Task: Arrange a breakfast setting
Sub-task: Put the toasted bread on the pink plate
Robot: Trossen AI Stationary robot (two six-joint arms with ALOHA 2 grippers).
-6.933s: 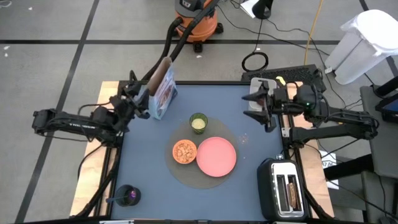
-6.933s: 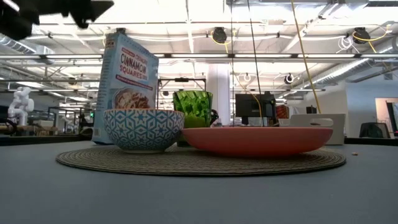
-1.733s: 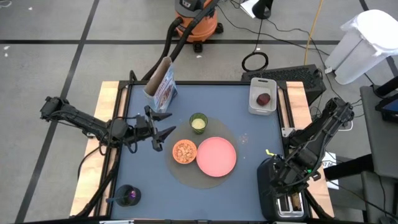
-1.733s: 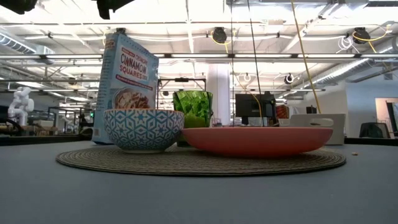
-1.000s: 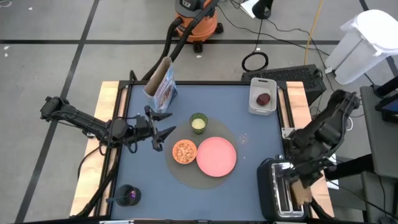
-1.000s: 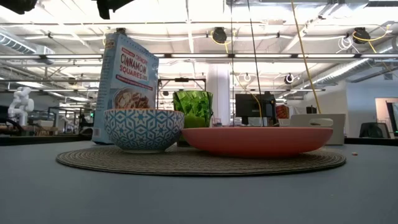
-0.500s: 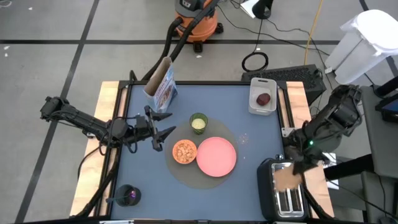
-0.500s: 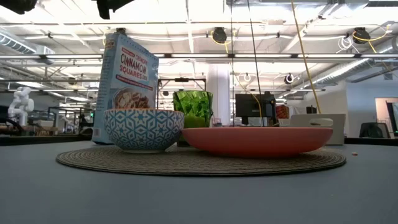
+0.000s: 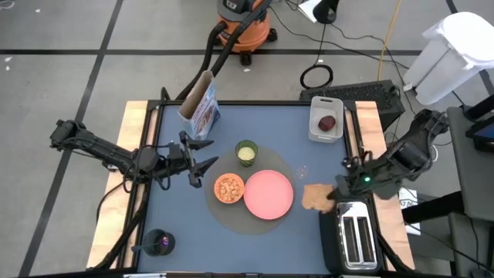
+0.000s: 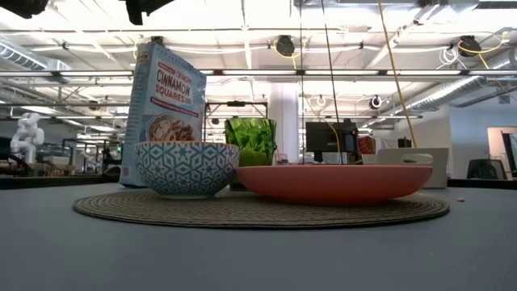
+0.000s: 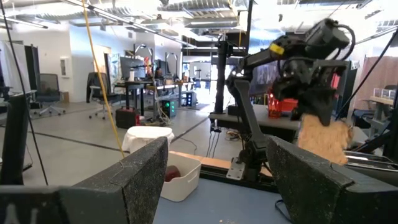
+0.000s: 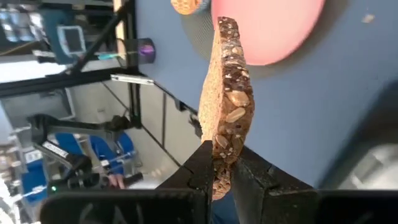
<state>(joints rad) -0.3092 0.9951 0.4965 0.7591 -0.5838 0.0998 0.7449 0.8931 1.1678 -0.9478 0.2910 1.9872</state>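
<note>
My right gripper (image 9: 332, 194) is shut on the brown toast slice (image 9: 314, 197), which hangs above the blue table between the black toaster (image 9: 356, 238) and the pink plate (image 9: 268, 193). The plate, the orange bowl (image 9: 228, 188) and the green cup (image 9: 245, 153) rest on a round woven mat (image 10: 258, 208). The blue cereal box (image 9: 201, 106) stands upright at the far left. The dark-red fruit (image 9: 327, 123) lies in a white tub. The spoon stands in a dark cup (image 9: 160, 242). My left gripper (image 9: 207, 154) hovers open, left of the cup. My right gripper pinches one end of the toast (image 12: 220, 163), a finger on each flat face (image 12: 200, 167). The fingers come from the table's right, slanting down. The slice sticks out past the fingertips toward the plate, lifted clear of table and toaster.
The white tub (image 9: 326, 120) sits at the far right corner. Bare blue table lies in front of the mat and between the mat and the toaster. Wooden rails (image 9: 131, 123) and arm bases flank the table on both sides.
My right gripper has carried the toast from above the toaster's right side toward the table's left and a little far, to beside the plate. Its wrist has turned and tipped downward, so the slice now shows its flat face from above. The left arm has moved nearer the mat and now stays still.
</note>
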